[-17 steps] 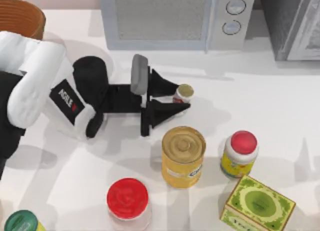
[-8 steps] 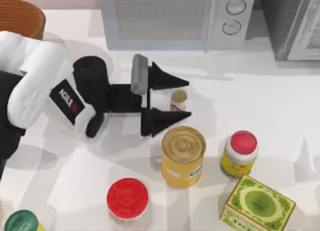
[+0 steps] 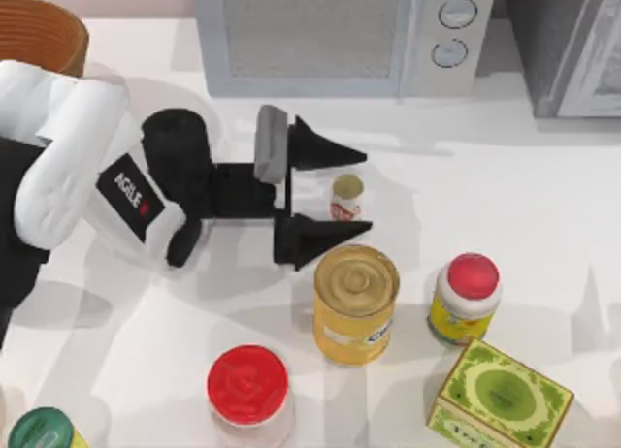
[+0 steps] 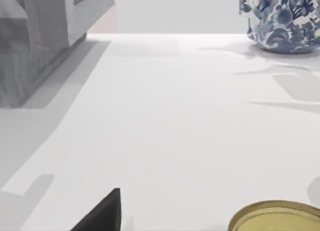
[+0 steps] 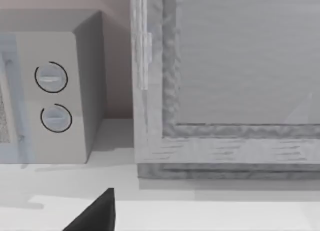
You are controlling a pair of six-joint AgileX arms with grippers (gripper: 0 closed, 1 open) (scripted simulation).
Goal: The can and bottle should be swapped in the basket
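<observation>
The basket (image 3: 39, 36) sits at the far left corner. The left gripper (image 3: 330, 191) is spread wide around the upright bottle (image 3: 345, 197), seemingly without touching it. The can (image 3: 355, 304) stands just nearer, right of centre.

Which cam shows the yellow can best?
Top view: the whole can stands on the table just below the open left gripper, lid and label both visible. The left wrist view catches just its gold lid rim. The right wrist view faces the microwave.
</observation>
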